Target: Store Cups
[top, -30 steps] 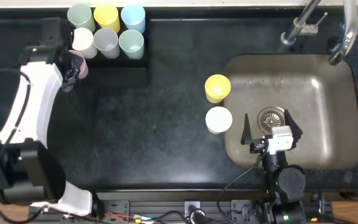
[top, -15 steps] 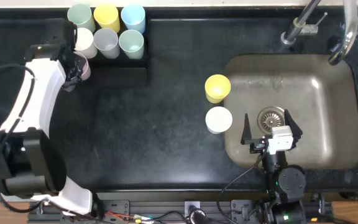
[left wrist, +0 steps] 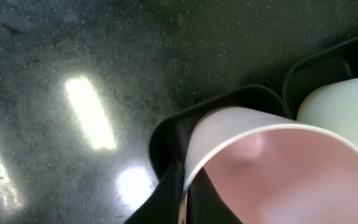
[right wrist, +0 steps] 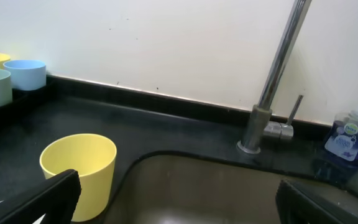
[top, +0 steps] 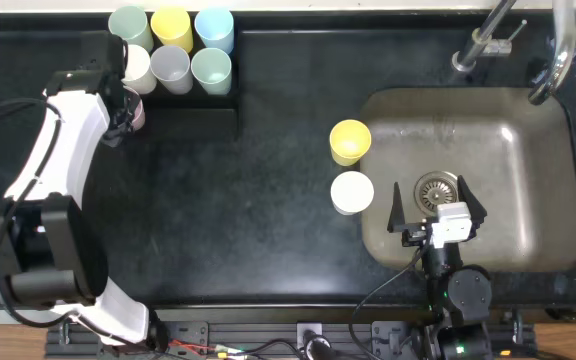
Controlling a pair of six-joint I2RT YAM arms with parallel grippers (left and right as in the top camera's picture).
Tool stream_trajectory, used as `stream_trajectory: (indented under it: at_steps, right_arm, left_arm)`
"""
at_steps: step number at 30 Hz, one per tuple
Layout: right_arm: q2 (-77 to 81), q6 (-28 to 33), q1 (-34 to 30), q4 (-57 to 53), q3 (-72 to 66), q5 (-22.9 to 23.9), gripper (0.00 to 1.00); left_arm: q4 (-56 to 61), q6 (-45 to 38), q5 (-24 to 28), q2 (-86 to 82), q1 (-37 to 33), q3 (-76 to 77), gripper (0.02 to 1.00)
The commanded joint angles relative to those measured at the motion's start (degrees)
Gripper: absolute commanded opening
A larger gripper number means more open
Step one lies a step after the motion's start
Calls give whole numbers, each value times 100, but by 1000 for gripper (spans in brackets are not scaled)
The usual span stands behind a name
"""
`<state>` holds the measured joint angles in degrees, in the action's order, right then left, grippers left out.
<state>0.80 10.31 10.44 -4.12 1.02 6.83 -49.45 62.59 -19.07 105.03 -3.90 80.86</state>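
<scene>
**Pink cup held at the rack, two cups loose by the sink**

Your left claw (left wrist: 185, 200) is clenched on the rim of the pink cup (left wrist: 272, 168), with one finger outside the thin wall and one inside. The cup is smooth, matte plastic, a tapered round tumbler, and it sits tilted. Its base is at the mouth of a rounded slot in the black moulded rack (top: 183, 115). You cannot tell whether it is seated. A cream cup (left wrist: 347, 106) of the same shape stands in the slot just beside it.

The rack is at 10 o'clock on the speckled, glossy black counter (top: 248, 220). The left arm stretches up from its base to the rack's 9 o'clock end, with the wrist turned in toward the cups.

A yellow cup (top: 349, 141) and a white cup (top: 351, 192) stand upright on the counter, close together. They are at 9 o'clock from the brushed steel sink (top: 508, 110), just off its rim.

Your right claw (top: 434, 205) is released, its fingers spread wide. It hangs over the sink basin near the drain, the arm folded low and pointing toward 12 o'clock, where the chrome tap (top: 488, 35) stands.
</scene>
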Motion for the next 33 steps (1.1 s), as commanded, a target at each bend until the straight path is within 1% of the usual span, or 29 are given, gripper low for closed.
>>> stream_trajectory:
  at_steps: [1,7,12,18,21,26,30,33]
  right_arm:
    - [-55,2,-35,31,-74,26,998]
    - [-55,2,-33,31,-74,26,998]
    - [-55,2,-33,31,-74,26,998]
    - [-55,2,-33,31,-74,26,998]
    - [-55,2,-35,31,-74,26,998]
    - [-55,2,-35,31,-74,26,996]
    - [-55,2,-33,31,-74,24,998]
    - [-55,2,-35,31,-74,26,996]
  left_arm:
    - [37,-81,-157,22,-59,-15,84]
    - [35,-79,-157,22,-59,-15,102]
    - [37,-81,-160,22,-59,-15,176]
    - [138,-85,-164,2,-59,-15,180]
    - [142,-83,-254,-184,-22,-13,191]
    - [107,-118,-525,-909,83,-13,303]
    - [98,-129,-498,-1473,144,-4,421]
    - [122,-385,-437,-1770,396,195,430]
